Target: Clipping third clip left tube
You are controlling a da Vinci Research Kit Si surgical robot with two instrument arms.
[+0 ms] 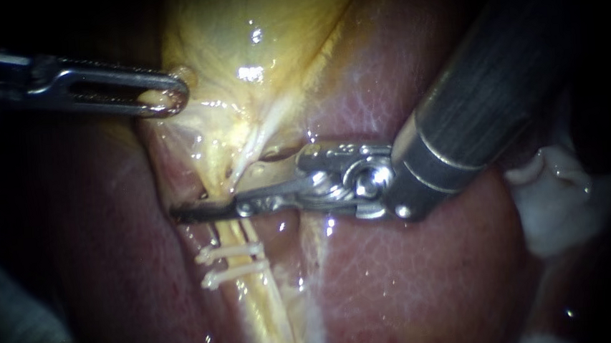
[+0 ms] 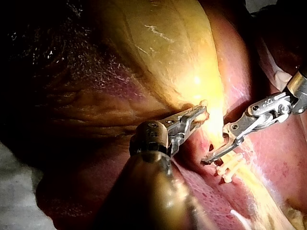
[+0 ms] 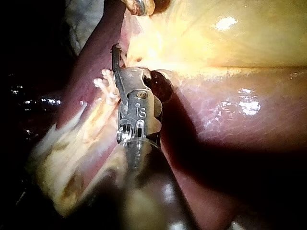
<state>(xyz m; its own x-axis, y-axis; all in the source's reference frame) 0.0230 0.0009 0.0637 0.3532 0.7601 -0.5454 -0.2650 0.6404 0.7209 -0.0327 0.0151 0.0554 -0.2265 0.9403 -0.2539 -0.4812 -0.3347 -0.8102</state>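
Yellowish and glistening, the tube is running nearly upright through the lower middle of the endoscope view, its long axis leaning from upper left to lower right. Two white clips are sitting across it, one just below the other. Just above them the right instrument is reaching in from the upper right, its tip lying crosswise over the tube and pointing left. Whether that tip is closed on the tube I cannot tell. At upper left the left instrument is pinching a fold of gallbladder between its jaws.

From the left wrist, the left instrument is clamping the gallbladder edge, and the right instrument is crossing the tube just beside the clips.

From the right wrist, the clips are lying beside the right instrument, and the tube is trailing back alongside its shaft.
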